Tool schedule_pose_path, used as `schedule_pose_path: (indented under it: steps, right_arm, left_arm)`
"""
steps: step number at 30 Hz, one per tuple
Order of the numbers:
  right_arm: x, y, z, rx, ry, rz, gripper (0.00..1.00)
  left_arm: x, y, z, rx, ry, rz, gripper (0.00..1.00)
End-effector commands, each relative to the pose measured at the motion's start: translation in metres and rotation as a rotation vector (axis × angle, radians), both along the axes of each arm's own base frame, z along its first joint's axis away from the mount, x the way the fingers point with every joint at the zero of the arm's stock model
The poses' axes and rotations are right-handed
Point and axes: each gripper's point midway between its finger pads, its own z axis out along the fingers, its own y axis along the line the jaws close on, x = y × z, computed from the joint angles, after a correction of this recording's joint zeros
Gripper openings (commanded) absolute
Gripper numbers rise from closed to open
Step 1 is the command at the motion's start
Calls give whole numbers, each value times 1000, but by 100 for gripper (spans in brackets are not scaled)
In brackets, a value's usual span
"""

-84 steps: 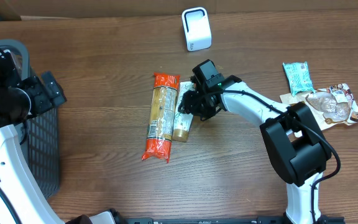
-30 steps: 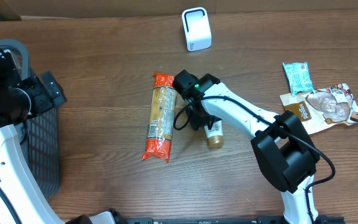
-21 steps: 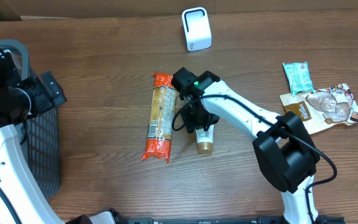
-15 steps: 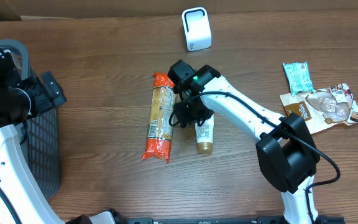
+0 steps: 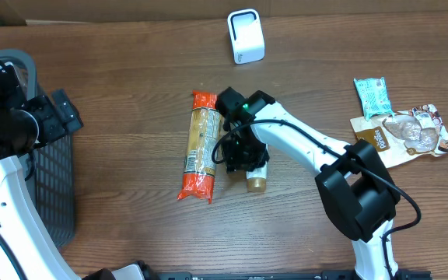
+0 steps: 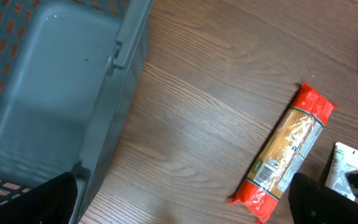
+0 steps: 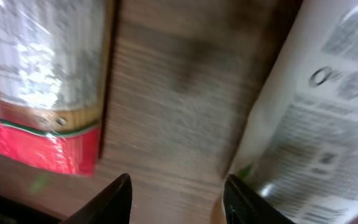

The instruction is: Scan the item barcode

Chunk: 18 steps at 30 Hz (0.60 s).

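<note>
The right fingers (image 7: 118, 196) are held partly apart, low over the worktop (image 7: 173, 93), with bare wood seen between them. The white printed tube (image 7: 316, 112) is laid just outside one finger, perhaps touching it; the blur prevents certainty. A pasta packet (image 7: 42, 68) is seen beyond the other finger. The left fingers (image 6: 58, 196) are spread wide, nothing held, near a grey basket (image 6: 55, 93).

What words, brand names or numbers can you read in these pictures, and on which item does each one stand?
None can be read for certain.
White tube: black print, blurred.
Pasta packet: label print too small.
Teal packet: lettering too small.
Brown packet: white lettering too small.
</note>
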Motion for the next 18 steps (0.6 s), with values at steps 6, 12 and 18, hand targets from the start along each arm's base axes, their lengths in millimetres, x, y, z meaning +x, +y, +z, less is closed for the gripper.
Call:
schedule_pose_path:
  steps: [6,12,18]
  right_arm:
    - [4,-68,4,-306,-75,-2,58]
    - [48,-123,3,-379,-125,-148,61]
    - [106,-157,0,-266,-209,-341,61]
  left_arm:
    - [1,-1,1,3,-4,-15,100]
    - [1,-1,1,2,-4,-15,100]
    - [1,-1,1,2,-4,-15,100]
